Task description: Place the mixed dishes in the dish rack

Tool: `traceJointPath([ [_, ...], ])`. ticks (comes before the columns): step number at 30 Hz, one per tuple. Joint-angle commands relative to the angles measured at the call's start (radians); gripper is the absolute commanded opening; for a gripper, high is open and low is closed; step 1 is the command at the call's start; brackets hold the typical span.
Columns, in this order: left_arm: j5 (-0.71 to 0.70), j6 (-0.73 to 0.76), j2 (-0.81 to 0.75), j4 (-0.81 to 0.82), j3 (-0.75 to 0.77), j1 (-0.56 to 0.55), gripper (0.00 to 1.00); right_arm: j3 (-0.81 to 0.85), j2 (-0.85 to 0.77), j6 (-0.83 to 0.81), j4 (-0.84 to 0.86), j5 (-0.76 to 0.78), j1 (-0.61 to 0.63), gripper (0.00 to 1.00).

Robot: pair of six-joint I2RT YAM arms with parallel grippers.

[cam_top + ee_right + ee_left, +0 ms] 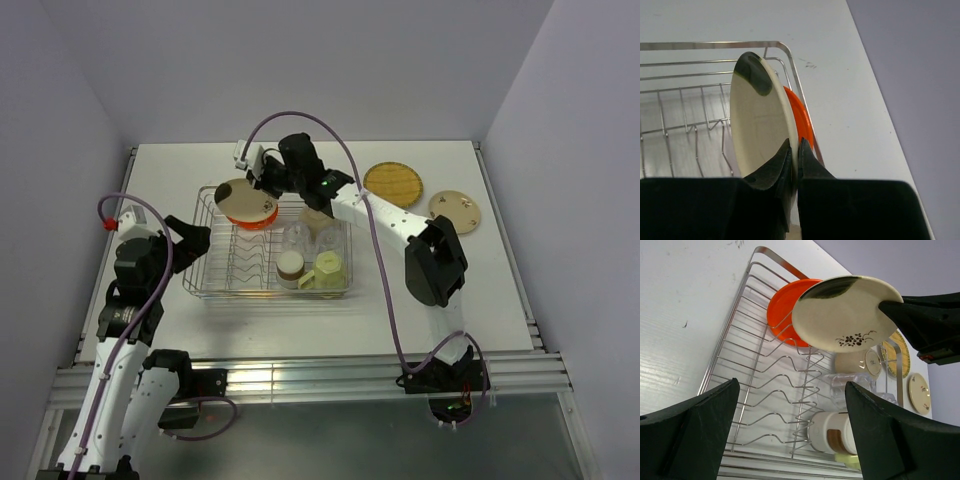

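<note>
The right pincer (pixel 794 150) grips a cream plate (pixel 757 125) by its rim, edge-up above the rack (pixel 715 46), an orange plate (pixel 802 125) standing just beside its right finger. The left pincer (pixel 791 385) hangs released, fingers spread, rack just ahead.

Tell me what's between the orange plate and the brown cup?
Only bare wire dividers separate the orange plate from the brown cup; the left wrist view shows it.

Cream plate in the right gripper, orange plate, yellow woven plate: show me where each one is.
cream plate (pixel 840 315), left wrist view, middle of its face.
orange plate (pixel 780 302), left wrist view, exposed left part.
yellow woven plate (pixel 393 184), top external view, its centre.
</note>
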Motion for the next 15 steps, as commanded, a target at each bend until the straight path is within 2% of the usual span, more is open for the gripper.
traceJointPath([
  [1,-0.039,0.024,-0.025,0.001,-0.006,-0.004,0.93,0.079,-0.001,-0.051,0.097,0.031,-0.005,0.00],
  [15,-0.050,0.032,-0.017,-0.002,-0.003,-0.004,0.94,0.074,0.058,-0.102,0.145,-0.010,-0.005,0.00],
])
